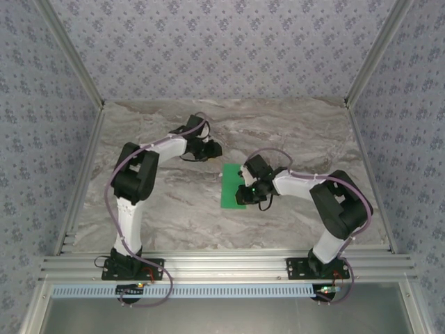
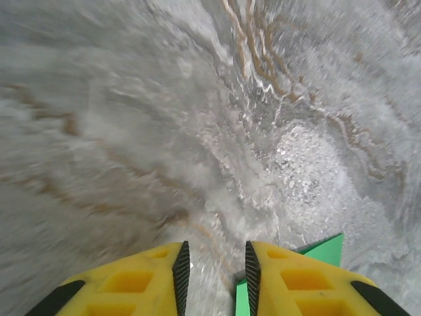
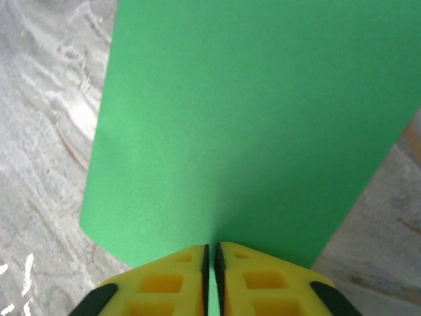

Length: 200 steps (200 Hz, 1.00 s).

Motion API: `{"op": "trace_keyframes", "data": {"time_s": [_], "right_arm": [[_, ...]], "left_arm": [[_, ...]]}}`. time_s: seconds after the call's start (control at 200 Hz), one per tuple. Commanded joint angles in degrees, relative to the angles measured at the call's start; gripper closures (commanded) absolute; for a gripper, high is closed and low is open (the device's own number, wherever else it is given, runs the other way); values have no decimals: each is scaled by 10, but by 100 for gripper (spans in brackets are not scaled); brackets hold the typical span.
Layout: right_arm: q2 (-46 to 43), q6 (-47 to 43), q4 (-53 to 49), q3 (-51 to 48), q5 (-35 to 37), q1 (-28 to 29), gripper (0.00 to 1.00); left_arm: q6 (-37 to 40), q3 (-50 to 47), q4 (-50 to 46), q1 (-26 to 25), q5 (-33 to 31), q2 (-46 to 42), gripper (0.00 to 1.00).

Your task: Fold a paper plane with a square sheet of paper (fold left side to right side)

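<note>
Lying near the centre of the grey marbled table [image 1: 167, 202], the bright green square sheet of paper [image 1: 231, 182] shows as a strip, long axis running near to far. The right claw [image 3: 211, 250] sits at its right edge, jaws all but clenched with green in the slit — not grasping the sheet, by appearance. The left claw [image 2: 217, 257], released and holding nothing, hovers just off the far-left corner — judged the nearer arm for the left edge.
</note>
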Motion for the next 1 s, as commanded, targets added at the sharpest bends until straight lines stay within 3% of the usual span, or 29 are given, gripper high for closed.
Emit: {"op": "trace_keyframes", "data": {"time_s": [0.0, 0.135, 0.25, 0.5, 0.675, 0.994], "right_arm": [[-30, -6, -10, -16, -33, -11, 76], [-73, -6, 13, -13, -42, -41, 59], [-86, -8, 8, 4, -33, -79, 51], [-83, 33, -36, 61, 9, -121, 45], [-100, 54, -24, 45, 39, -129, 31], [-99, 124, 100, -20, -1, -146, 26]], "left_arm": [[-12, -49, 33, 2, -10, -102, 67], [-46, -114, 48, -5, -5, -168, 67], [-60, -130, 42, -22, 30, -179, 67], [-96, -122, 30, -44, 69, -150, 68], [-98, -103, 34, -50, 85, -123, 68], [-80, -129, 37, -53, 67, -140, 68]]}}
